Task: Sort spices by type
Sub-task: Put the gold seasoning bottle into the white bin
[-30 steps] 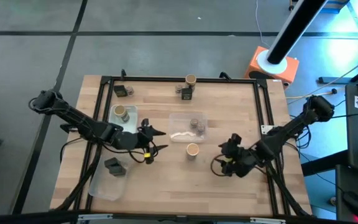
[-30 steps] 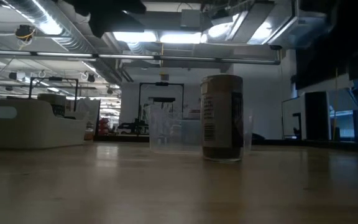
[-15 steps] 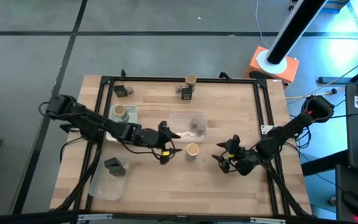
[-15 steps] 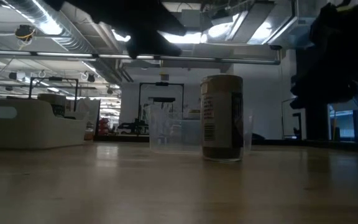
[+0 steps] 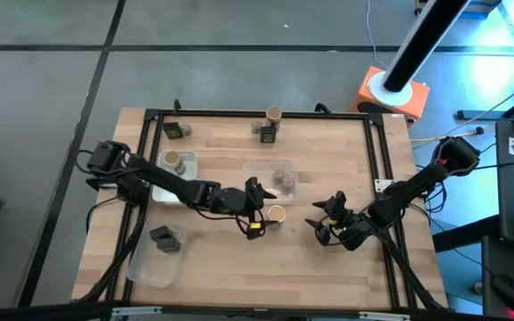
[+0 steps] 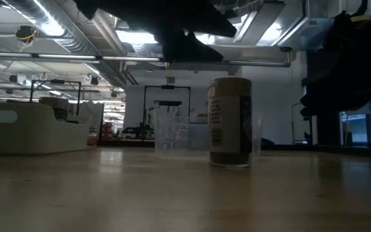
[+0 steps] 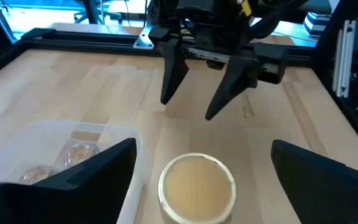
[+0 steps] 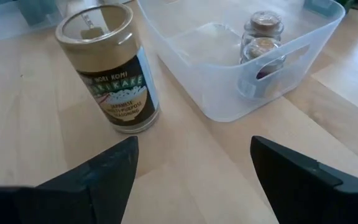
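Wooden table (image 5: pixel 346 169) w/ black frame is carrying two clear trays and a white one; tan-lidded jar (image 5: pixel 277 214) is standing upright on bare wood just beside centre tray (image 5: pixel 259 171), which is holding two small squat jars (image 5: pixel 282 179). Left gripper (image 5: pixel 259 217) is hovering over the jar, fingers spread wide either side, not touching. Right gripper (image 5: pixel 321 228) is waiting nearby, fingers apart, holding nothing.

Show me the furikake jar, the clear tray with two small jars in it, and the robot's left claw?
Furikake jar (image 8: pixel 118 74), right wrist view, on its label.
Clear tray (image 8: pixel 229 102), right wrist view, on its near wall.
Left gripper (image 5: pixel 259 217), high view, midway between its fingertips.
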Action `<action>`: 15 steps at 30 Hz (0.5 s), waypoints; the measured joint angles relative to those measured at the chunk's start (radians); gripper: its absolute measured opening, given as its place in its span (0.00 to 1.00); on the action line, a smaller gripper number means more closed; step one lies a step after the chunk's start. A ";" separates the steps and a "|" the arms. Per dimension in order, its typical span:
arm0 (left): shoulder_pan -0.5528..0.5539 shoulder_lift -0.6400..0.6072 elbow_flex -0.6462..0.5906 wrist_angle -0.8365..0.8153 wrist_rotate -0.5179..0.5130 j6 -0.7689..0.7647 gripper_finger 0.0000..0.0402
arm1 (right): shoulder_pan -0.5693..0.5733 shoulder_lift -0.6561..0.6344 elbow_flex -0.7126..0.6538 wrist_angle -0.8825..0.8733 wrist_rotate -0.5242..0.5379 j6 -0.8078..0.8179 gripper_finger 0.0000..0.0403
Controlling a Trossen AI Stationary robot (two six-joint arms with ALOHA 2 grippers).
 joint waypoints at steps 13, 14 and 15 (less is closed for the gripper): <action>0.003 0.105 0.000 0.115 0.000 -0.030 0.89 | 0.000 0.083 0.000 0.020 -0.001 0.000 0.77; 0.003 0.114 -0.001 0.113 0.000 -0.030 0.89 | -0.001 0.087 0.000 0.025 -0.002 0.000 0.77; 0.003 0.125 -0.001 0.113 0.000 -0.030 0.89 | -0.001 0.090 0.000 0.030 -0.001 0.000 0.77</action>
